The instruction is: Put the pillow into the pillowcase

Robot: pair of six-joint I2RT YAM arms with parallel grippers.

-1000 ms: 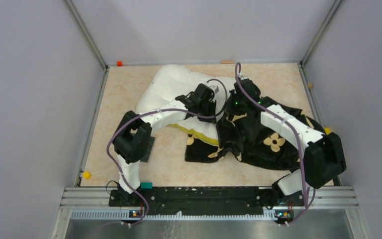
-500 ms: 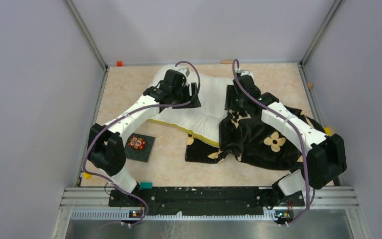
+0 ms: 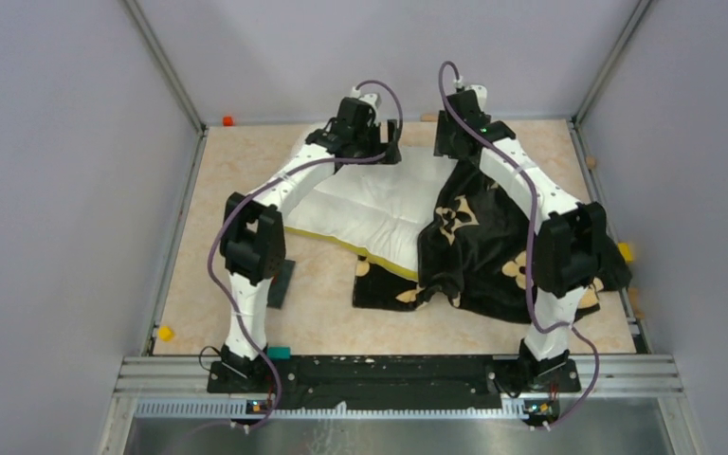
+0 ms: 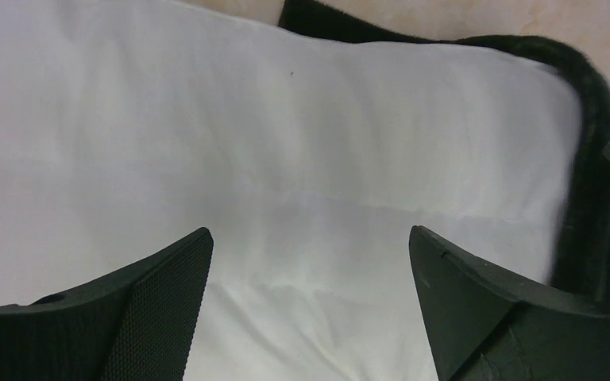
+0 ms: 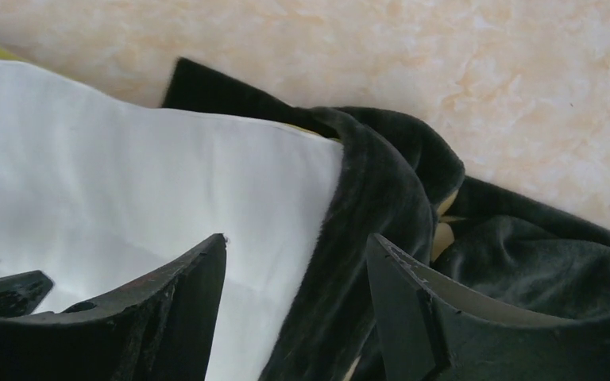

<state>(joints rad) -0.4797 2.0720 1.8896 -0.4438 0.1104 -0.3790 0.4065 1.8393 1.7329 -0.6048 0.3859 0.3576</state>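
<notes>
The white pillow (image 3: 374,201) lies flat mid-table, its yellow band along the near edge. Its right end is tucked inside the black flower-printed pillowcase (image 3: 479,242), which spreads out to the right. My left gripper (image 3: 391,152) hovers open over the pillow's far edge. In the left wrist view its gripper (image 4: 310,232) has only white pillow (image 4: 286,135) between the fingers, and the pillowcase rim (image 4: 596,190) runs along the right. My right gripper (image 5: 295,238) is open above the pillowcase's mouth edge (image 5: 381,190), where that edge laps over the pillow (image 5: 127,182); nothing is held.
A dark owl card (image 3: 282,282) peeks out behind the left arm's elbow. Small yellow pieces (image 3: 164,333) (image 3: 625,251) sit at the table's sides, and an orange one (image 3: 228,120) sits at the back wall. A teal block (image 3: 278,353) lies by the left base. Walls enclose three sides.
Both grippers have opened and moved toward the back wall. The left arm swung away from the pillowcase mouth to the pillow's far edge. The pillow now lies flatter.
</notes>
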